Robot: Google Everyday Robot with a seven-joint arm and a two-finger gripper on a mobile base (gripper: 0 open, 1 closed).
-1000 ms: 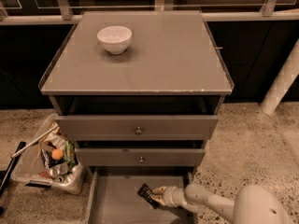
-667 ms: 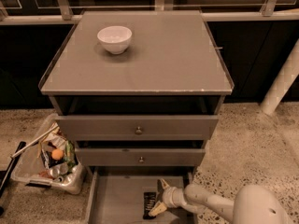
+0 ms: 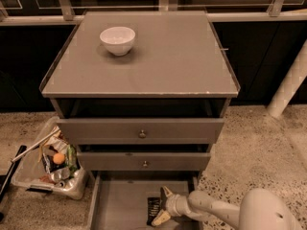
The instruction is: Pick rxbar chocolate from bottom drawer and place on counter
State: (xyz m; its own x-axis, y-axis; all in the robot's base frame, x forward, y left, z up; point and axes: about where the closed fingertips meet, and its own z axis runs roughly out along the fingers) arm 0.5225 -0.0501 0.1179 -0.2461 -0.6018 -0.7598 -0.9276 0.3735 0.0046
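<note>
Since a second ago the rxbar chocolate (image 3: 153,210) has turned from a slant to lying nearly front-to-back, and it sits a little nearer the front of the bottom drawer (image 3: 120,207). My gripper (image 3: 160,206) has barely shifted, low in the drawer at about 3 o'clock from its middle. Its pale fingers (image 3: 166,194) are spread apart, one at the bar's far end and one at its near end. I cannot tell whether they touch it.

The bar is a small flat black rectangle with faint pale lettering, lying on the drawer's plain matte grey floor at 9 o'clock from the wrist. Above, two grey drawers each carry a round metal knob (image 3: 142,133). The counter (image 3: 168,66) is a smooth grey square with a chipped front edge. A glossy white bowl (image 3: 117,40) stands on it at 10 o'clock.
</note>
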